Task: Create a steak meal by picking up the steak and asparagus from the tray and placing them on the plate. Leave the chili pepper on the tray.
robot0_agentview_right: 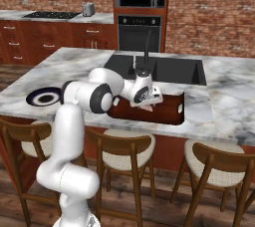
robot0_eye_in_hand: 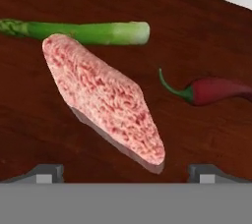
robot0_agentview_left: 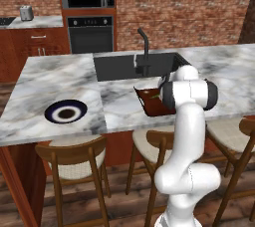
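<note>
A: Where is the gripper right now?

B: Low over the tray, with its jaws spread wide and nothing between them. In the hand view the two tips stand at either side of the steak, which lies flat on the tray floor, slanting across the gap. I judge it is lining up to close on the meat first.

A: And the other food?

B: The asparagus lies just beyond the steak, touching or nearly touching its far end. The chili pepper sits off to one side, apart from both. That spacing helps: the pepper is meant to remain on the tray, and it is out of the jaws' path.

A: Can you see the plate from the hand camera?

B: No, that comes from the base cameras. In the left base view it sits near the front edge of the counter, well apart from the tray, toward the counter's left end. The tray rests at the front edge, just before the sink.

A: So what do the base views lack?

B: The food. The arm blocks most of the tray floor there, so how the steak lies is plain from the hand view alone.
</note>
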{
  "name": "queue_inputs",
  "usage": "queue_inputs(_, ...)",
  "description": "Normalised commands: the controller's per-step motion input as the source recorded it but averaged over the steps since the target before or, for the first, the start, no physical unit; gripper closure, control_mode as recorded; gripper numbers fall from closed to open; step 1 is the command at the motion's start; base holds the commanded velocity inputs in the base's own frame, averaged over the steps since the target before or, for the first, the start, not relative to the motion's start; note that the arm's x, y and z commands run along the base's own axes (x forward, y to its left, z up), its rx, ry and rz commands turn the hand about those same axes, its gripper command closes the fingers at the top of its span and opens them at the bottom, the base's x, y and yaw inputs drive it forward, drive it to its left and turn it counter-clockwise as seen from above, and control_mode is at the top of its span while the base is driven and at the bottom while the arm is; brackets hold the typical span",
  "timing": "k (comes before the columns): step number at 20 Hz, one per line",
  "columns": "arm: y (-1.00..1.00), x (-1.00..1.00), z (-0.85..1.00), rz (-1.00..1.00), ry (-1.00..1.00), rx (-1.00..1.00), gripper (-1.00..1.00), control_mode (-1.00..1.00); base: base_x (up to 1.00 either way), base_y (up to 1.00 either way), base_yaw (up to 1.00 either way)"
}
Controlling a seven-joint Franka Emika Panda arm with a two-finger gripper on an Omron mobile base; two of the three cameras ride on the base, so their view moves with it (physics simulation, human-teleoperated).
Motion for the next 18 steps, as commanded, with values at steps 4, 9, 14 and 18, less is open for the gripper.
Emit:
queue_inputs(4,-0.07,0.45,-0.33,0.07,0.02,0.0,-1.0,-1.0,0.0,0.0,0.0)
queue_inputs(9,-0.01,0.44,-0.36,0.07,0.03,0.0,-1.0,-1.0,0.0,0.0,0.0)
queue_inputs(14,0.0,0.28,-0.39,0.07,0.01,0.0,-1.0,-1.0,0.0,0.0,0.0)
queue_inputs(18,0.07,0.01,-0.07,0.01,0.0,0.0,1.0,-1.0,0.0,0.0,0.0)
